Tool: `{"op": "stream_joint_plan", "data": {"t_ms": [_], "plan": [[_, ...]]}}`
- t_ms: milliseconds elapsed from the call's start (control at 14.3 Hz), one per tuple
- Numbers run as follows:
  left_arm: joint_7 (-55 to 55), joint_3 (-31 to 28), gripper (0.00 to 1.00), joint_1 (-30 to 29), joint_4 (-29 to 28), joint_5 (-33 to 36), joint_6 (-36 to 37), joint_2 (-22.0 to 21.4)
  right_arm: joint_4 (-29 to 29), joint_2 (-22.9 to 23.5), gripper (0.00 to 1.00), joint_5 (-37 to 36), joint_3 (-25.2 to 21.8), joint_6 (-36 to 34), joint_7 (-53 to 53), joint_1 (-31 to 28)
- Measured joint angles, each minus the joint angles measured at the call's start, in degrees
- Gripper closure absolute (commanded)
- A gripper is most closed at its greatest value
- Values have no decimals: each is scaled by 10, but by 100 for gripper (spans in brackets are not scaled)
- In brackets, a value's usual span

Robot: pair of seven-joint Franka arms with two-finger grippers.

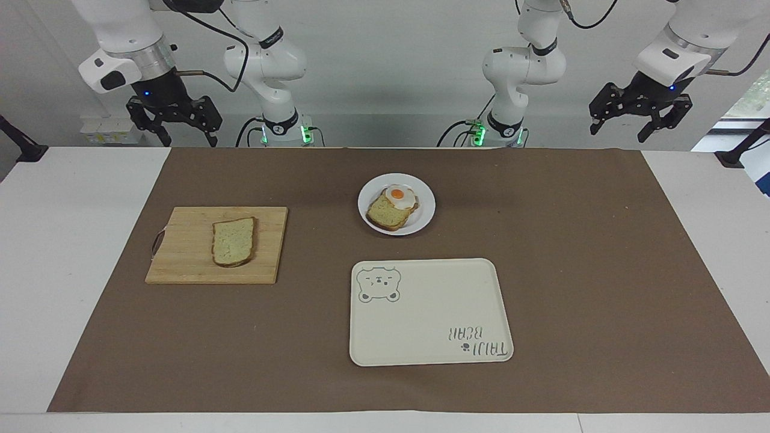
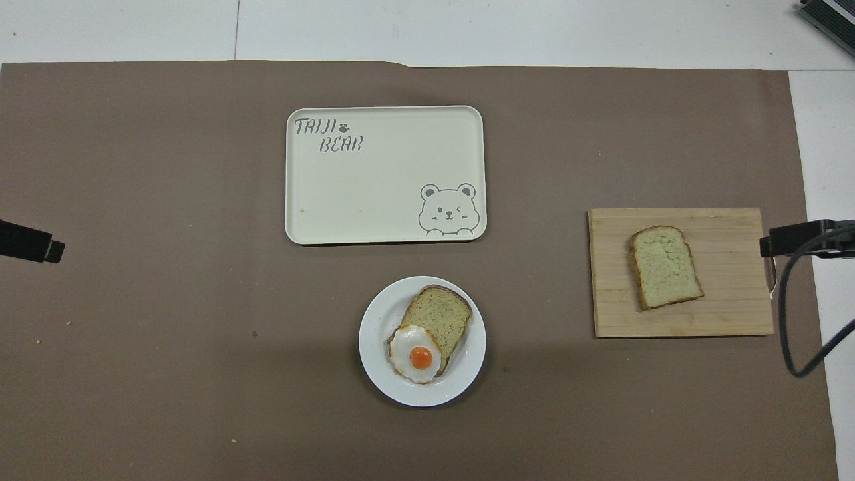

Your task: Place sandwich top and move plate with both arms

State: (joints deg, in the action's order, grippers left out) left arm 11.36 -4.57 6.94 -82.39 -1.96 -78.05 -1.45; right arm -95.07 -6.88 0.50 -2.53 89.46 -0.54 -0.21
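The sandwich top (image 1: 233, 242) (image 2: 664, 266), a plain bread slice with a dark crust, lies flat on a wooden cutting board (image 1: 186, 252) (image 2: 728, 307) toward the right arm's end of the table. The small white plate (image 1: 424, 207) (image 2: 461, 381) sits mid-table near the robots. It carries another bread slice (image 1: 385, 211) with a fried egg (image 1: 401, 195) on it. My right gripper (image 1: 187, 139) hangs open in the air over the table's right end, empty. At the other end my left gripper (image 1: 619, 132) is raised over the table, also open and empty.
A cream rectangular tray (image 1: 430, 313) (image 2: 374, 194) with a bear drawing lies farther from the robots than the plate, with nothing on it. A brown mat (image 1: 571, 252) covers most of the table. Black clamp stands (image 1: 21, 147) sit at both table ends.
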Motion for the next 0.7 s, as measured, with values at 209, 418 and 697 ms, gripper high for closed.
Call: {"op": "stream_joint_plan", "data": {"t_ms": [209, 418, 697], "plan": [[0, 0, 0, -3, -3, 0, 0, 0, 0, 0, 0, 0, 0, 0, 0, 0], [0, 0, 0, -6, -4, 0, 0, 0, 0, 0, 0, 0, 0, -2, 0, 1], [0, 0, 0, -6, -4, 0, 0, 0, 0, 0, 0, 0, 8, -2, 0, 8]]}}
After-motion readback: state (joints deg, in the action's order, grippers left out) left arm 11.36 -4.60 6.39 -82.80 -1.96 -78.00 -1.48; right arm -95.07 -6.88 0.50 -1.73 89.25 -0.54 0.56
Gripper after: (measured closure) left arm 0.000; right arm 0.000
